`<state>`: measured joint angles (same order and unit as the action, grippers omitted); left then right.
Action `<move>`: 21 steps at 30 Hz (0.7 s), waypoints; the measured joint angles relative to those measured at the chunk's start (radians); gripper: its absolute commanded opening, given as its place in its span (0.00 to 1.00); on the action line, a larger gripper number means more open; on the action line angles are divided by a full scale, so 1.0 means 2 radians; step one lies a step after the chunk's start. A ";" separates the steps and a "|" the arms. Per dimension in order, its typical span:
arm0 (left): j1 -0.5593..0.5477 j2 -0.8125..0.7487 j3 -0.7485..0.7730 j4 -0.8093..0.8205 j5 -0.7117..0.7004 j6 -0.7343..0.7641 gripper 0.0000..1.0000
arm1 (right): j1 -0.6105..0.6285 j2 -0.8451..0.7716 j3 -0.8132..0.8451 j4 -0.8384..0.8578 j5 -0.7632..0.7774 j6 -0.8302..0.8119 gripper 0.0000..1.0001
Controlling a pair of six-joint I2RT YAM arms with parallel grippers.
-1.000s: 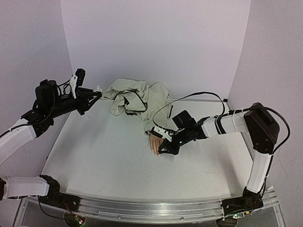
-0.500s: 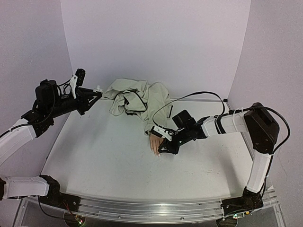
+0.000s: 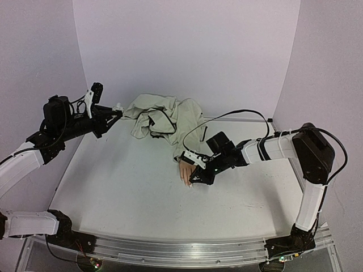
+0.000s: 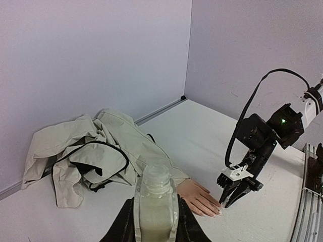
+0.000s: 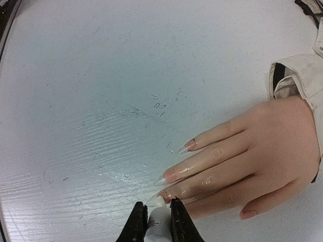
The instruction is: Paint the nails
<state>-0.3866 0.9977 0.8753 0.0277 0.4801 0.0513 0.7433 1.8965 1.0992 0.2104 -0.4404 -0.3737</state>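
Right fingers [image 5: 154, 217] are clenched on a small white brush [image 5: 159, 226] (at least I read it as the brush, only its stub shows between them). They sit low over the counter [image 5: 91, 91], and the brush end touches or nearly touches the tip of the third finger's nail. The nails [image 5: 170, 176] are long, pointed and clear-ish with a pink base, on a hand [image 5: 267, 146] lying flat, palm down, near the middle of the counter. Its fingertips point toward the near edge, and its sleeve [image 5: 298, 75] runs back into a crumpled jacket [image 3: 164, 116].

Left fingers [image 4: 155, 219] are clamped round an open bottle [image 4: 155, 194], held upright in the air at the back left, well apart from the hand.

What's changed over the last second? Basically nothing. The right fingers stay parked on the same fingertip and the left arm keeps the bottle in the same spot. My guess is it's dwelling on or slowly stroking this one nail, not hopping between them. Two upper nails look pinkish-glossy, but I can't tell if that's polish or just how they come. So I'd call it mid-task, with some nails left to do.
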 measured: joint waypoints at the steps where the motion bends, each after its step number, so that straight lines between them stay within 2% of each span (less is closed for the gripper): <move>1: 0.000 0.000 0.000 0.000 0.000 0.000 0.00 | 0.000 0.000 0.000 0.000 0.000 0.000 0.00; 21: 0.001 0.000 0.000 0.000 0.008 0.000 0.00 | 0.003 0.001 0.001 0.002 0.013 0.000 0.00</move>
<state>-0.3851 0.9977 0.8753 0.0277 0.4953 0.0509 0.7498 1.8988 1.1015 0.2142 -0.4137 -0.3729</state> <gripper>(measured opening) 0.210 0.152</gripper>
